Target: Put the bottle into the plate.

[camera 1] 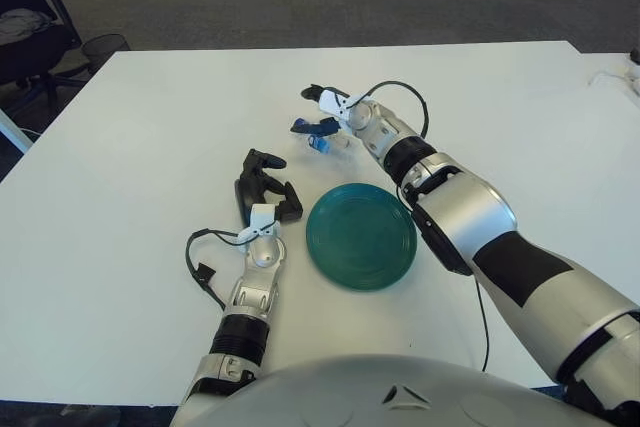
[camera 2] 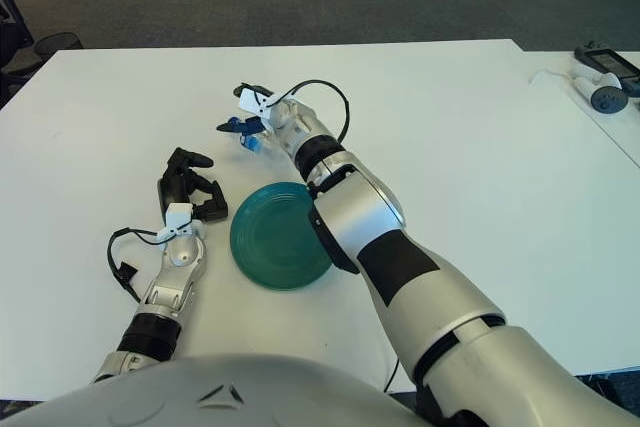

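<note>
The right eye view is taking in a charger-like device [camera 2: 603, 78] at the bench's [camera 1: 120, 247] far right edge, while the left eye view is showing a black chair [camera 1: 25, 32] past the left corner. The right robot hand [camera 1: 322, 113] is reaching beyond the teal plate [camera 1: 361, 235], its fingers [camera 1: 312, 93] spread above the small clear bottle [camera 1: 328, 141] with a blue label lying on the bench. The left robot hand [camera 1: 262, 187] is sitting left of the plate, fingers curled, holding nothing.
</note>
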### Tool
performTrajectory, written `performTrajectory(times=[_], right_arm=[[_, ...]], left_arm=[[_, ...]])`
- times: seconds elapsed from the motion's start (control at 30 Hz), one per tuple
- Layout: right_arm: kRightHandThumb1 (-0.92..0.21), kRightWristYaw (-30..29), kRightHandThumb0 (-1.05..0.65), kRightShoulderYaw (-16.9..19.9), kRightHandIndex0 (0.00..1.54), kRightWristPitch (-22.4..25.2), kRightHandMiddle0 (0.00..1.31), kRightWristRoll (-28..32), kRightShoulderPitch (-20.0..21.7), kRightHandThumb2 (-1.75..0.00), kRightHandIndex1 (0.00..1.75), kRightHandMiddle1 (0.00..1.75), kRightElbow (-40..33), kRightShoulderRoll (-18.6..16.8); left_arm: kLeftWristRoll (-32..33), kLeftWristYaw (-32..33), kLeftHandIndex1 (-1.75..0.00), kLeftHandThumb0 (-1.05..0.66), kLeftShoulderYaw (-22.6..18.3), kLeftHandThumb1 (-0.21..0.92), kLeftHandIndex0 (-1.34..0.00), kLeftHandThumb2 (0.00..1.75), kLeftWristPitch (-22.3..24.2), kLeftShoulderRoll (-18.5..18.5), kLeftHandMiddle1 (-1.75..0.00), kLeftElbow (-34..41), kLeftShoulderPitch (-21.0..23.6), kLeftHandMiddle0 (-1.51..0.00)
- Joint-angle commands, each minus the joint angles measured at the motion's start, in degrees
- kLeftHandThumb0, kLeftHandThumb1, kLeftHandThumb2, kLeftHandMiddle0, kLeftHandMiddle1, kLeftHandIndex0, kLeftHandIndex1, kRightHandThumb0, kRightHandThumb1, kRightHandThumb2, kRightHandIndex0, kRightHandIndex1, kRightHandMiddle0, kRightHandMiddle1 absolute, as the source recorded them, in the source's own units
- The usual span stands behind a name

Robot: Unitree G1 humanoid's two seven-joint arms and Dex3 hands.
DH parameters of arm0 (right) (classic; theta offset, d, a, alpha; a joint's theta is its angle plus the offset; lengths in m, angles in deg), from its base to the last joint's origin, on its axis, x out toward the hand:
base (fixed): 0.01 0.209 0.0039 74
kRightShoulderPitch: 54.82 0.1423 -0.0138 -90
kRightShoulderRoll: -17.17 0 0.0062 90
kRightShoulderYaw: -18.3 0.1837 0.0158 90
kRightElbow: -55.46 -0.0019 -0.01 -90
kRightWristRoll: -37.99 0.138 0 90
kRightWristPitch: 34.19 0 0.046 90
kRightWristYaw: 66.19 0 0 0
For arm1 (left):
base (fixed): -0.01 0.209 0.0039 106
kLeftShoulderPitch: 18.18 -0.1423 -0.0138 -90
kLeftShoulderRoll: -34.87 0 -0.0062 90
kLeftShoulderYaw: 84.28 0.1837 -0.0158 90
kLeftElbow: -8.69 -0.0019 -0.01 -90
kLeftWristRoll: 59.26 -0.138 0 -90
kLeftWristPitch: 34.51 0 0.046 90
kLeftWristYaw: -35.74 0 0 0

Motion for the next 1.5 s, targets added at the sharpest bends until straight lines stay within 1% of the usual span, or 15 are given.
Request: performTrajectory(times=[0.0, 0.2, 0.4, 0.5, 0.7, 0.83, 1.0, 1.23, 1.47], right_arm=[[-0.92, 0.2, -0.88, -0.7, 0.00, 0.8, 0.00, -0.7, 0.5, -0.34, 0.00, 0.25, 0.0, 0.1], [-0.92, -0.1, -0.91, -2.0, 0.00, 1.0, 0.00, -1.4, 0.1, -0.33, 0.00, 0.21, 0.1, 0.3], [-0.92, -1.0, -0.93, -3.1, 0.00, 0.6, 0.00, -2.4, -0.7, -0.25, 0.00, 0.09, 0.1, 1.0], [-0.92, -1.9, -0.93, -3.6, 0.00, 0.4, 0.00, -2.8, -1.1, -0.24, 0.00, 0.07, 0.1, 1.2], [-0.92, -3.8, -0.93, -4.4, 0.00, -0.1, 0.00, -3.3, -1.9, -0.24, 0.00, 0.07, 0.3, 1.6], [-0.92, -4.4, -0.95, -5.0, 0.03, -0.4, 0.00, -3.5, -2.1, -0.27, 0.01, 0.14, 0.2, 1.6], [-0.92, -4.4, -0.94, -5.5, 0.05, -0.9, 0.00, -3.9, -2.5, -0.31, 0.02, 0.18, 0.3, 1.8], [-0.92, -4.6, -0.93, -6.4, 0.04, -1.4, 0.00, -4.7, -3.3, -0.33, 0.01, 0.15, 0.3, 2.0], [-0.92, -5.9, -0.93, -8.0, 0.06, -1.6, 0.00, -6.0, -4.8, -0.32, 0.02, 0.16, 0.3, 2.0]], left_arm=[[0.0, 1.2, -1.73, 0.00, -0.7, -0.07, -0.70, 1.75, 3.2, 2.5, -1.75, -1.9, -1.2, -0.88], [-0.1, 1.6, -1.73, 0.00, -0.7, -0.07, -0.70, 1.75, 3.2, 2.3, -1.75, -2.0, -1.2, -0.88], [0.1, 1.5, -1.74, 0.00, -0.8, -0.06, -0.69, 1.75, 3.2, 2.1, -1.75, -2.0, -1.2, -0.88], [0.4, 1.1, -1.74, 0.00, -0.8, -0.06, -0.69, 1.75, 3.1, 2.0, -1.75, -1.5, -1.5, -0.88], [0.6, 0.9, -1.74, 0.00, -0.8, -0.06, -0.69, 1.75, 3.0, 1.9, -1.75, -1.3, -1.7, -0.88], [0.9, 0.8, -1.74, 0.00, -0.9, -0.06, -0.69, 1.75, 2.8, 1.8, -1.75, -1.5, -1.7, -0.88], [1.2, 0.5, -1.74, 0.00, -0.9, -0.06, -0.69, 1.75, 2.8, 1.7, -1.75, -1.6, -1.7, -0.88], [1.5, 0.2, -1.74, 0.00, -0.9, -0.06, -0.69, 1.75, 2.5, 1.6, -1.75, -1.6, -1.6, -0.88], [0.5, 1.3, -1.73, 0.00, -0.8, -0.07, -0.69, 1.75, 2.0, 1.3, -1.75, -2.4, -1.2, -0.88]])
